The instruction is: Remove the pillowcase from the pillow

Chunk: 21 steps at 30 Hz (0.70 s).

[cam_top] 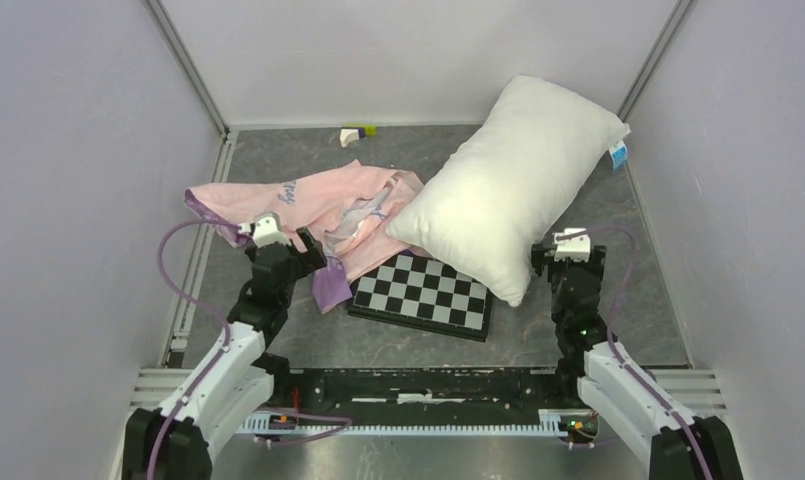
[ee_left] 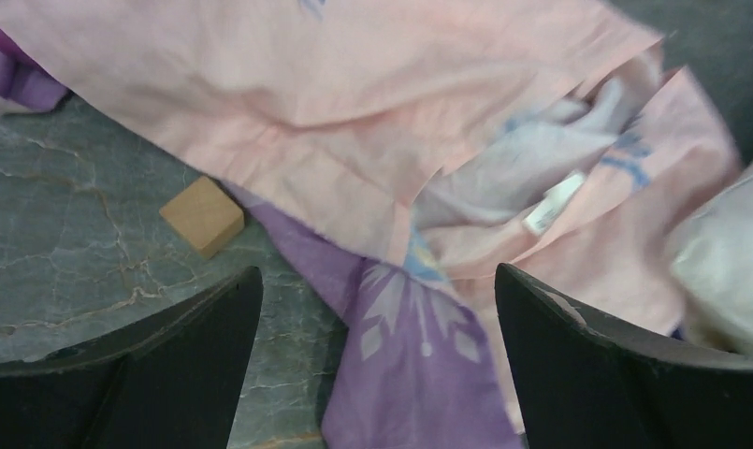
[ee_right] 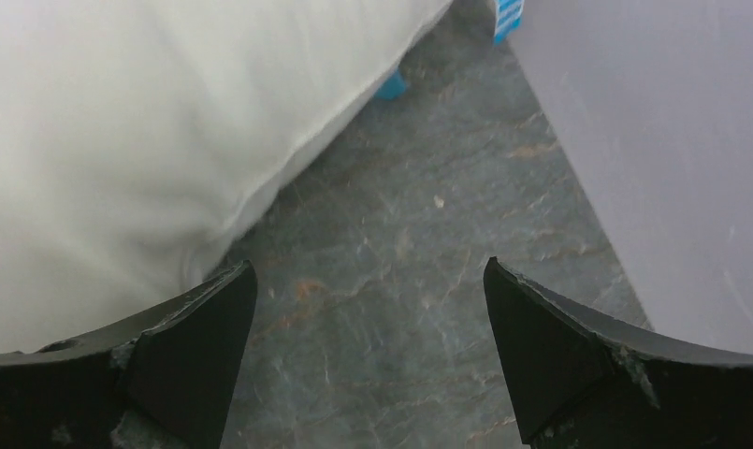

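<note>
The pale pink pillowcase (cam_top: 318,205) lies crumpled on the table, off the pillow, its purple trim (cam_top: 330,285) hanging toward the checkered board. In the left wrist view the pillowcase (ee_left: 354,122) fills the upper part. The plain white pillow (cam_top: 508,180) lies bare at the right, its blue tag (cam_top: 618,155) at the far end; it also shows in the right wrist view (ee_right: 148,122). My left gripper (cam_top: 300,250) is open and empty above the purple trim (ee_left: 419,374). My right gripper (cam_top: 561,255) is open and empty beside the pillow's near right edge, over bare table (ee_right: 391,309).
A black-and-white checkered board (cam_top: 423,293) lies at front centre, partly under the pillow. A small tan wooden block (ee_left: 202,215) sits by the pillowcase. Small white and green blocks (cam_top: 356,133) lie at the back. Grey walls enclose left, right and back.
</note>
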{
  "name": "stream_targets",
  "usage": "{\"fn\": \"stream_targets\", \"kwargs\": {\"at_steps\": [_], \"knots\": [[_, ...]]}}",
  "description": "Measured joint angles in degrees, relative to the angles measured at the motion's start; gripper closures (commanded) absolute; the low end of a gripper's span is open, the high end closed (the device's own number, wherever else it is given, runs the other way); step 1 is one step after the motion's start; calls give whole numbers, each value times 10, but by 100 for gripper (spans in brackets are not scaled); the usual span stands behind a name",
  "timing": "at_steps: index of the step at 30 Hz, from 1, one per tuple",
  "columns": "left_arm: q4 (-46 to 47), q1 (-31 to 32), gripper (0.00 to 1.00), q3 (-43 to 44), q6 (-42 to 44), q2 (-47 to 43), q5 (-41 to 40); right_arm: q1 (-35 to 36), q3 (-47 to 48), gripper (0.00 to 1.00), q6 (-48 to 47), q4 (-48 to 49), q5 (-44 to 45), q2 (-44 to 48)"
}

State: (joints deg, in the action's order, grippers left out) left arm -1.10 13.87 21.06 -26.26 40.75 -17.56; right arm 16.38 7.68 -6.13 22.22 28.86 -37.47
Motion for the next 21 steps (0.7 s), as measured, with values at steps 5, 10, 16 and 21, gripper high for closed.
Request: {"fn": "stream_targets", "kwargs": {"at_steps": [5, 10, 16, 21], "knots": [[116, 7, 0, -48, 84, 103, -25, 0, -67, 2, -25, 136, -3, -106], [311, -16, 5, -71, 177, 180, -19, -4, -70, 2, -60, 338, -3, -265], [488, -101, 4, -82, 213, 363, 68, -19, -70, 2, -78, 504, 1, -392], [542, -122, 0, -75, 228, 436, 148, -44, -70, 5, -72, 550, -8, -400]]}}
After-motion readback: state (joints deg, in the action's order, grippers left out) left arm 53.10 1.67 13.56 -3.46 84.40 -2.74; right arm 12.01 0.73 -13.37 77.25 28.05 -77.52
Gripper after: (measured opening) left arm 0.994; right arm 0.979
